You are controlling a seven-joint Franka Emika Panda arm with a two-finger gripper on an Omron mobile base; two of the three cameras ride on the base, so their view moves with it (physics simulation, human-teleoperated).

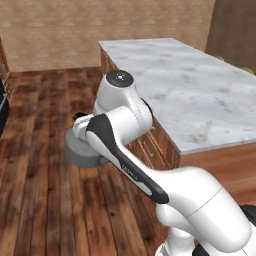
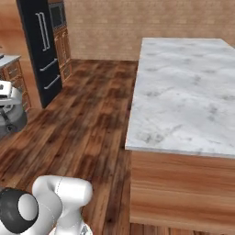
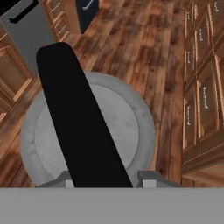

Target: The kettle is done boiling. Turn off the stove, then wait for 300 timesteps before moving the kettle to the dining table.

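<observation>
Gripper: jaws closed narrow on the dark arched handle, one grey fingertip showing at each side of it. Kettle: grey, rounded, hanging beneath the hand above the wooden plank floor, beside the wooden base of the dining table, lower than its marble top. Black refrigerator: in the row of cabinets along the left side.
</observation>
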